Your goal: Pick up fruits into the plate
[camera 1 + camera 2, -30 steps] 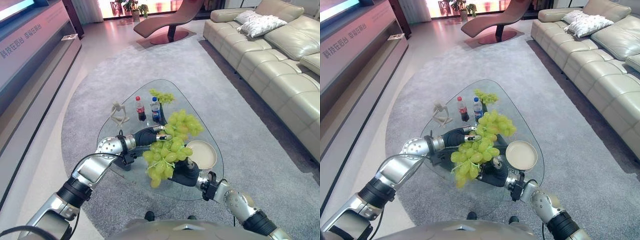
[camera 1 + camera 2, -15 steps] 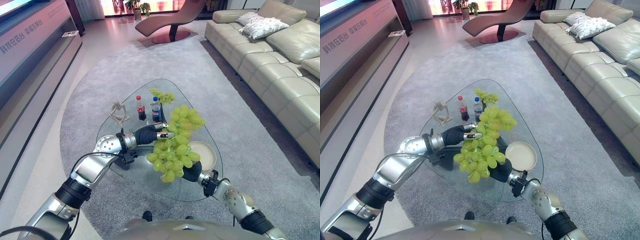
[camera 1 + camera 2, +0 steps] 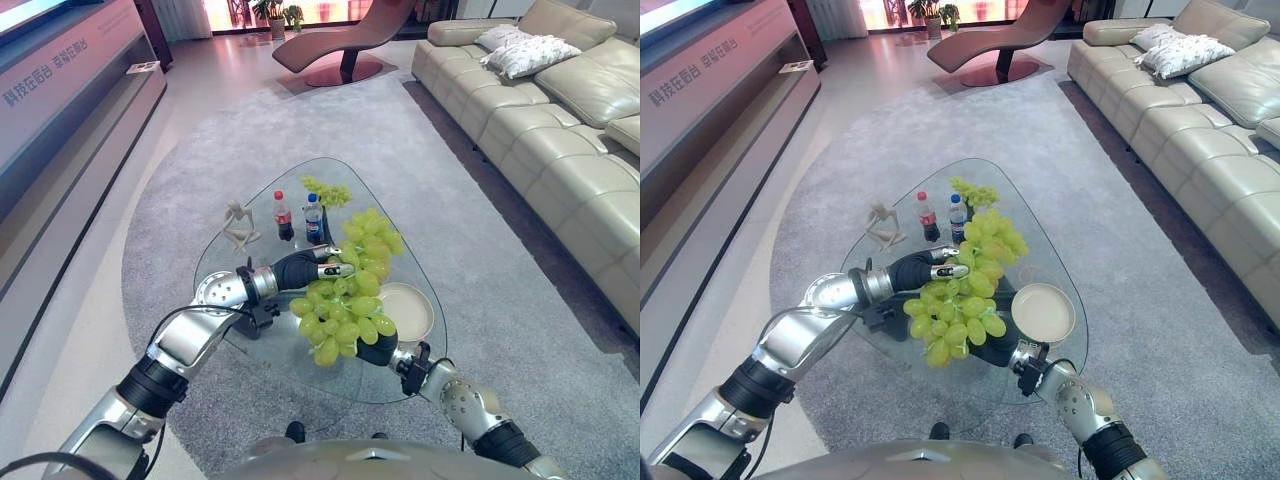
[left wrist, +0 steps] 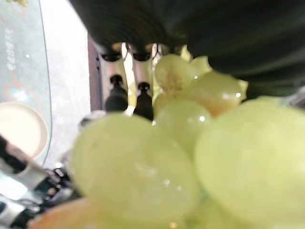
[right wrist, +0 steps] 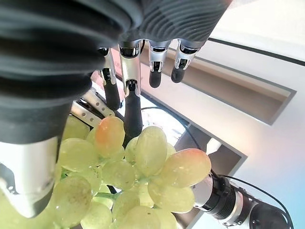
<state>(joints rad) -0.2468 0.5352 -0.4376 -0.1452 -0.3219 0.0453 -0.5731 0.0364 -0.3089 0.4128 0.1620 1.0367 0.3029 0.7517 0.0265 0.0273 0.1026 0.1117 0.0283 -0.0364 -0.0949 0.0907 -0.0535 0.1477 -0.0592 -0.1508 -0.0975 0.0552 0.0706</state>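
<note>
Both the left robot hand [image 3: 318, 269] and right robot hand [image 5: 125, 90] cradle a green grape bunch [image 3: 345, 300] with left fingers closed and right fingers open, just left of the bare cream plate [image 3: 407, 310] on the glass surface [image 3: 265, 345]

Head pair looks down – wrist cameras hug grapes [image 5: 143, 171].

Two bottles [image 3: 297, 217] and figurine [image 3: 237, 225] crowd the table's [image 3: 255, 345] far side.
</note>
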